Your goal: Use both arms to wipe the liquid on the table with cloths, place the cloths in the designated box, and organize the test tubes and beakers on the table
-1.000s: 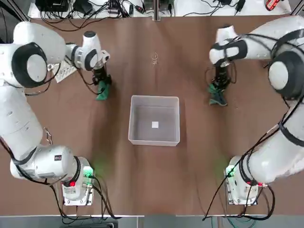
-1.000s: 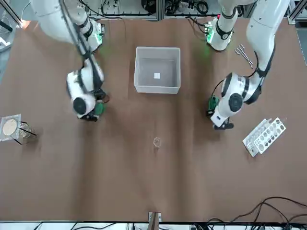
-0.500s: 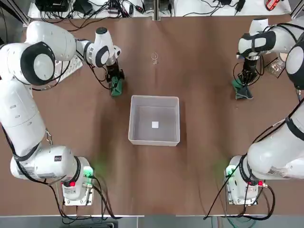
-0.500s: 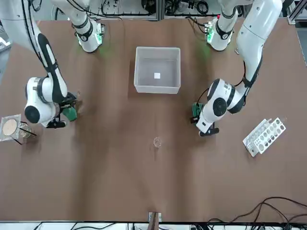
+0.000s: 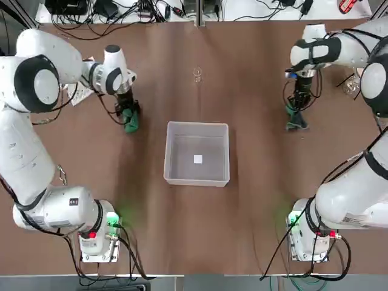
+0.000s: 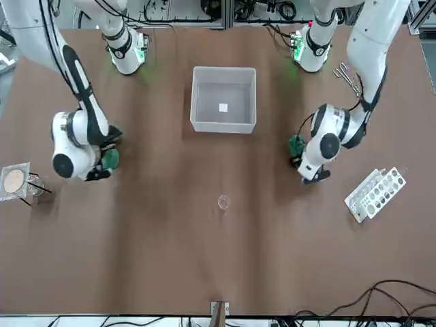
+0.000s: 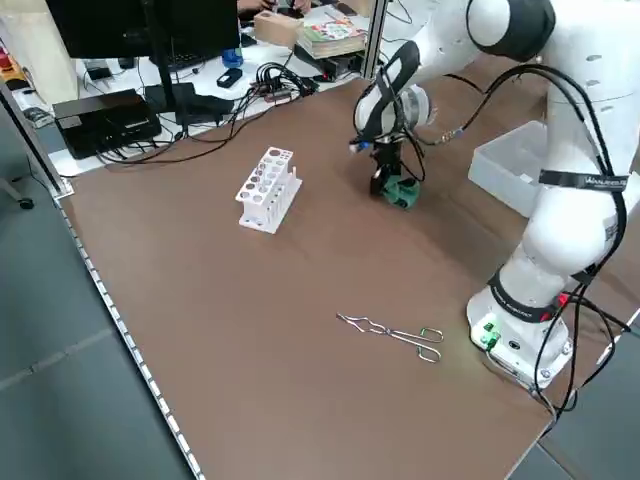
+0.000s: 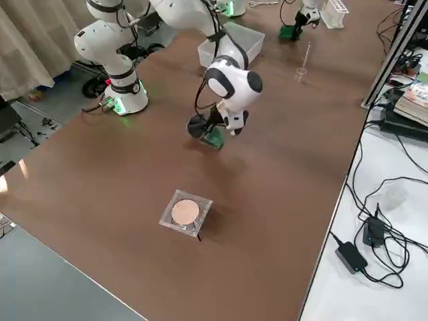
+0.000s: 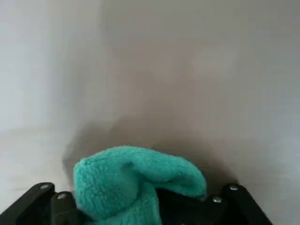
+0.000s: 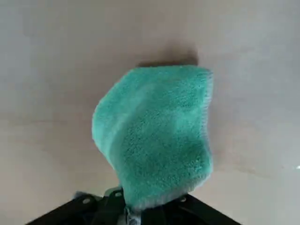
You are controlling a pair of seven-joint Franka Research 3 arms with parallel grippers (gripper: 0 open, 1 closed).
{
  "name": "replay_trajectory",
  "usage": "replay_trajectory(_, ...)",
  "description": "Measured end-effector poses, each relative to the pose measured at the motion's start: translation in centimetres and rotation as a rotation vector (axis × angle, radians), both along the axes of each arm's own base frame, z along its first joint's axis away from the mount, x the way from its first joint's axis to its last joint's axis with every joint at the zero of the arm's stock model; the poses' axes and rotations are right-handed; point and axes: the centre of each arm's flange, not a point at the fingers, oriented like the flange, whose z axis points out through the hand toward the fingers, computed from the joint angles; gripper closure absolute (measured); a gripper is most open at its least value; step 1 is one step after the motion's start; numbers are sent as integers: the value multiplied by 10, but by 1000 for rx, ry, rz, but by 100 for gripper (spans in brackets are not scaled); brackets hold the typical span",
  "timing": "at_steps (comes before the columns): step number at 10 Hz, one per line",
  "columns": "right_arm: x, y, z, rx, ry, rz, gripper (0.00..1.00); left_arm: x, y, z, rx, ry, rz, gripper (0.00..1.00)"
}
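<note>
Left gripper, upper left of the top view, was clamped shut on a green cloth pressed to the table, and right gripper, upper right, was likewise shut on its own green cloth; both pointed down, presumably to scrub with the rags. The grey box sat empty at centre between them, well apart from both. One small beaker stood at upper centre, the white test-tube rack at the front view's right.
</note>
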Motion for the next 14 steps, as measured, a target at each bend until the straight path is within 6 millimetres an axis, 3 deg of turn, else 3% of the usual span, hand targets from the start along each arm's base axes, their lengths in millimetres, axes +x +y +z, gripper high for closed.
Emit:
replay_trajectory(5,-20,128,-6,98,36,-67,91,-41,204,2,131,56,-9,85)
replay_trajectory(6,-23,141,-12,100,32,-88,91,-46,227,1,132,45,-18,85)
replay_trajectory(8,-23,150,-23,83,8,-122,91,-46,229,1,129,40,-39,83)
replay_trajectory(10,-19,127,-33,57,5,-144,91,-37,207,1,120,26,-93,83)
replay_trajectory(11,-14,99,-35,27,-1,-148,91,-28,183,2,106,9,-132,83)
replay_trajectory(14,-5,-18,-37,-19,-20,-110,91,12,87,2,65,-68,-215,83)
